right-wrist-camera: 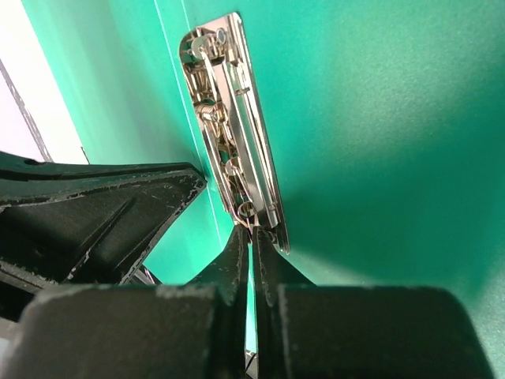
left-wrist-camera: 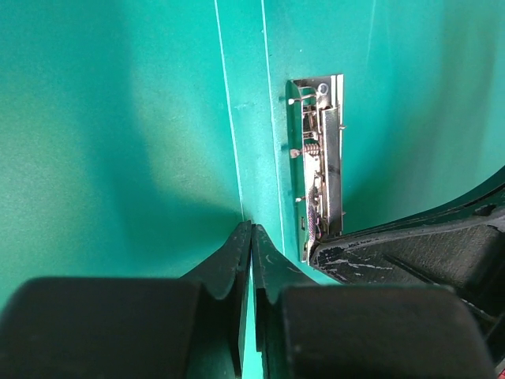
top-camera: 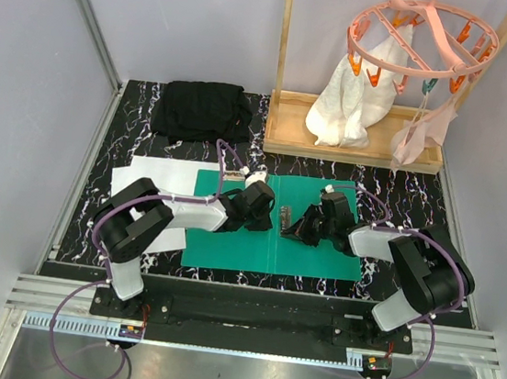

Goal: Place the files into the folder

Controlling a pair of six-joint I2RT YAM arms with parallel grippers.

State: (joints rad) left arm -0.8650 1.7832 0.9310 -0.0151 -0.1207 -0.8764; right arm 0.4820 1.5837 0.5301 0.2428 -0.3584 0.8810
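Both fingertip pairs are pressed together, empty — left gripper at the crease of the flat teal-green folder, right gripper at its silver metal clip.

Folder plain teal-green, paler crease lines along the spine. Clip inside it shiny silver. Paper sheets plain white. Table black marble pattern with white veins. Folded cloth black. Tray pale wood. Peg hanger pink with orange and teal pegs, fabric on it white. Left gripper and right gripper matte black, scuffed grey.
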